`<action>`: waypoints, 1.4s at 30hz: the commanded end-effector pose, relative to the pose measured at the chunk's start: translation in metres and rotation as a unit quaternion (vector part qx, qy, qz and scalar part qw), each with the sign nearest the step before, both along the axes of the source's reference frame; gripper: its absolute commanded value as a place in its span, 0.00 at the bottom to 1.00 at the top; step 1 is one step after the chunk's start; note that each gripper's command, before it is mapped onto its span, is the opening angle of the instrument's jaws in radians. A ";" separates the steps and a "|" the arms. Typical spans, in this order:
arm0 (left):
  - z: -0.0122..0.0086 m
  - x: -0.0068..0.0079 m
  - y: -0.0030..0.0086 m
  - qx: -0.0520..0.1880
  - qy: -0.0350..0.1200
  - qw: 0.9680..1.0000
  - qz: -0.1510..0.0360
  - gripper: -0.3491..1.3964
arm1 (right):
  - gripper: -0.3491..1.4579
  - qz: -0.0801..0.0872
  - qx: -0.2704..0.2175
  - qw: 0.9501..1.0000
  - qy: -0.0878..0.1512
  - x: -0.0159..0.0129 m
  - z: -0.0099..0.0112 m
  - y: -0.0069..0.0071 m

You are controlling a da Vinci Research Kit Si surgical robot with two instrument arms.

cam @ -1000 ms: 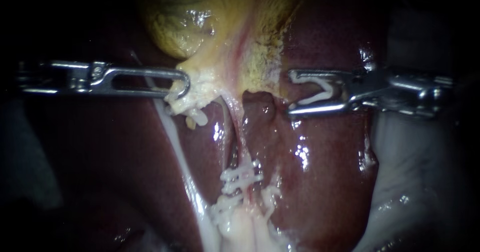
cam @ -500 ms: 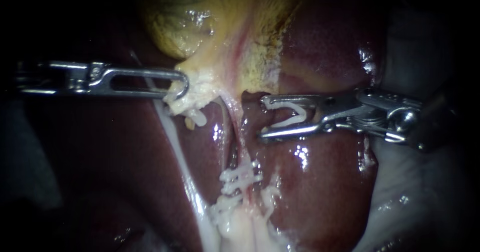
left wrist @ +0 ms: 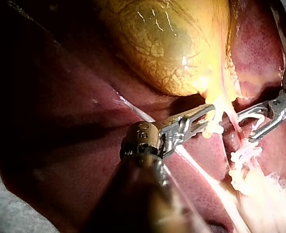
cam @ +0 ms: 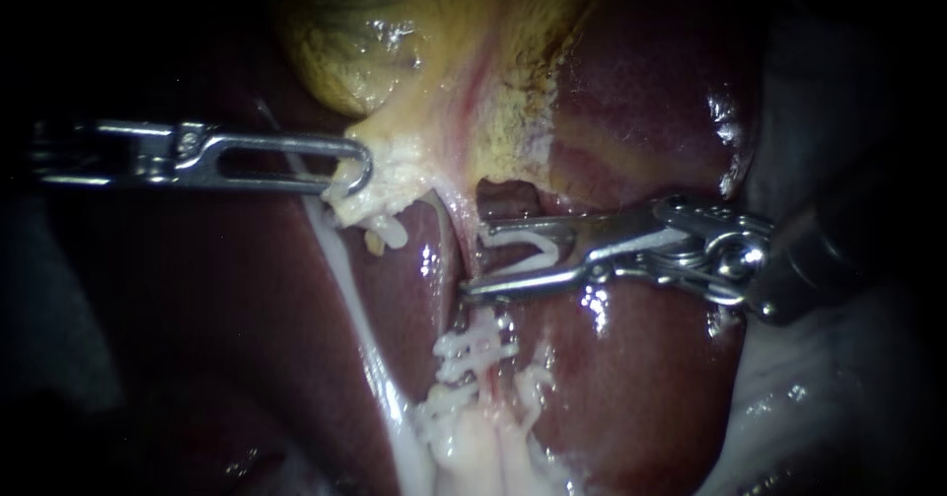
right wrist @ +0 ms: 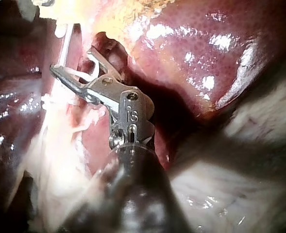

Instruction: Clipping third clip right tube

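1. Since 1 s ago the R instrument has come left across the liver, bringing its white clip up to the right tube. L instrument, gallbladder and set clips haven't shifted.
2. L instrument enters from the left, shaft level, jaws clamped on pale tissue at the gallbladder neck.
3. Pale strand runs from by those jaws toward the near side.
4. Gallbladder is yellow and sits far, approx. centre.
5. Right tube is thin and pinkish, running from the neck toward the near side, just right of the L jaws. Set clips lie across its near part.
6. R instrument has jaws spread wide w/ the white clip seated btwn them, touching both. Jaw tips are at the tube, just far of the set clips. Can't tell whether the tube lies fully inside the clip.
7. Liver is dark red and glossy, under and right of the R shaft.
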State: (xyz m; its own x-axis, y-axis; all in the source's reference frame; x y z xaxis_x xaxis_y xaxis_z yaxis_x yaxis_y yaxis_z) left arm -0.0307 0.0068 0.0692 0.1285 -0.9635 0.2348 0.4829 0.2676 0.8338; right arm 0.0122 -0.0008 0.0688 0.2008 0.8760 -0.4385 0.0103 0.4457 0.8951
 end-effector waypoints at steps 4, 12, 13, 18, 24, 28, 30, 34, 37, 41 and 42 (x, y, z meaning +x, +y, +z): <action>0.0000 0.0000 0.0000 -0.003 0.001 1.000 0.000 0.00 | 0.47 0.014 0.035 0.999 0.025 0.0012 -0.0002 -0.0001; 0.0000 0.0001 0.0000 -0.003 0.001 1.000 0.000 0.00 | 0.47 0.029 0.082 0.995 0.053 0.0023 -0.0008 -0.0005; 0.0000 0.0001 0.0000 -0.003 0.001 1.000 0.001 0.00 | 0.47 0.026 0.083 0.995 0.056 0.0023 -0.0008 -0.0004; 0.0000 0.0001 0.0000 -0.003 0.001 1.000 0.001 0.00 | 0.47 0.025 0.083 0.995 0.056 0.0021 -0.0006 -0.0003; 0.0000 0.0002 0.0000 -0.003 0.001 1.000 0.001 0.00 | 0.46 0.023 0.086 0.994 0.056 0.0022 0.0002 -0.0008; -0.0001 0.0002 0.0000 -0.003 0.001 1.000 0.001 0.00 | 0.47 0.023 0.083 0.995 0.054 0.0028 0.0018 -0.0013; -0.0001 0.0002 0.0001 -0.003 0.001 1.000 0.001 0.00 | 0.47 0.023 0.081 0.995 0.054 0.0033 0.0023 -0.0015; -0.0002 0.0002 0.0001 -0.003 0.001 1.000 0.000 0.00 | 0.47 0.021 0.086 0.993 0.078 0.0041 0.0023 -0.0017; -0.0002 0.0003 0.0001 -0.003 0.001 1.000 0.000 0.00 | 0.47 0.022 0.093 0.991 0.094 0.0043 0.0015 -0.0016; -0.0002 0.0005 0.0001 -0.004 0.002 1.000 -0.001 0.00 | 0.47 0.028 0.099 0.989 0.104 0.0039 0.0003 -0.0009; -0.0002 0.0006 0.0002 -0.004 0.002 1.000 -0.001 0.00 | 0.47 0.030 0.100 0.989 0.104 0.0037 0.0000 -0.0006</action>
State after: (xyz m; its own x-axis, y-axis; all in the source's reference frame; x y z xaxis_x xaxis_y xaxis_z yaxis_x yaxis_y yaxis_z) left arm -0.0300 0.0069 0.0690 0.1278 -0.9621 0.2410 0.4871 0.2726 0.8297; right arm 0.0159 -0.0011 0.0685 0.0674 0.9578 -0.2793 0.1838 0.2632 0.9471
